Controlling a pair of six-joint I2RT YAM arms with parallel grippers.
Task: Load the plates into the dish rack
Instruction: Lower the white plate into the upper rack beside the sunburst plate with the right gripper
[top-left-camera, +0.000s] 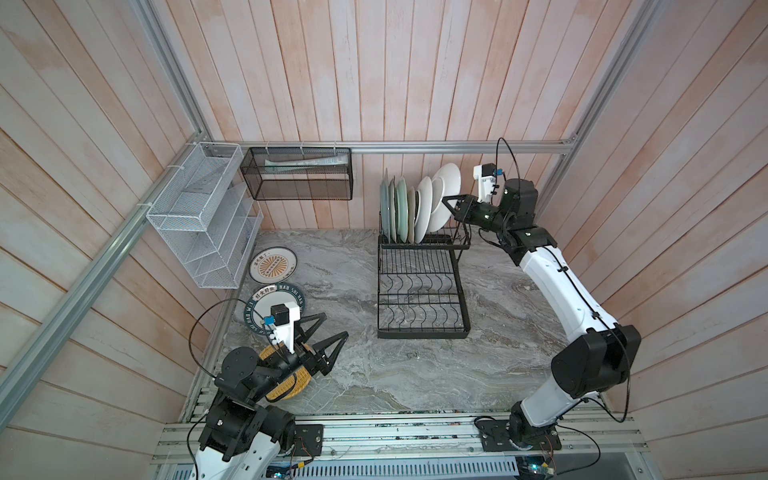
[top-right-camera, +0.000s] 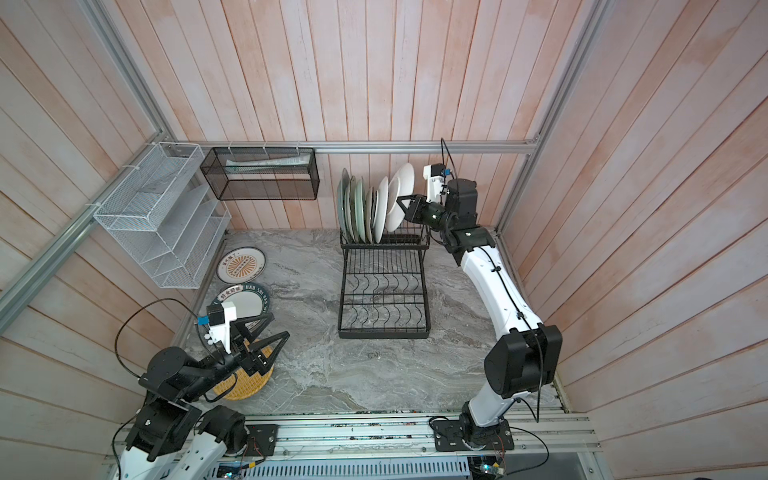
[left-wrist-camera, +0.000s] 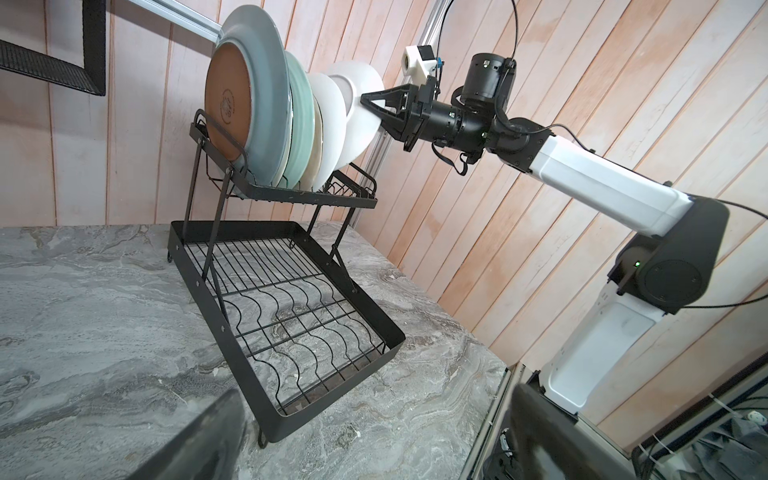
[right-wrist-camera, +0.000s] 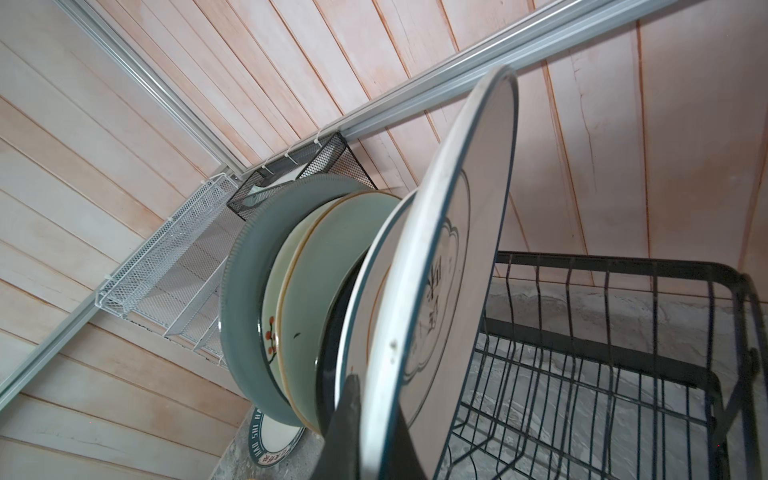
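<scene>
Right gripper (top-left-camera: 448, 204) clamping a white teal-rimmed round plate (top-left-camera: 449, 178) — at the black wire dish rack (top-left-camera: 420, 291), left gripper (top-left-camera: 331, 326) gaping wide — over a yellow ribbed plate (top-left-camera: 301, 380).

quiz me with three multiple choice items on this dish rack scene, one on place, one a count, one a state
1. Where do the upright plates stand in the black wire dish rack?
A lower tier
B upper tier
C both tiers
2. How many plates lie flat on the grey marble counter?
A three
B one
C five
3. The right jaws are:
A wide open
B out of view
C shut on the rightmost white lettered plate

B: the wavy lower tier holds none.
A: orange sunburst plate, dark-rimmed plate, yellow ribbed plate.
C: they pinch its rim in the right wrist view.
</scene>
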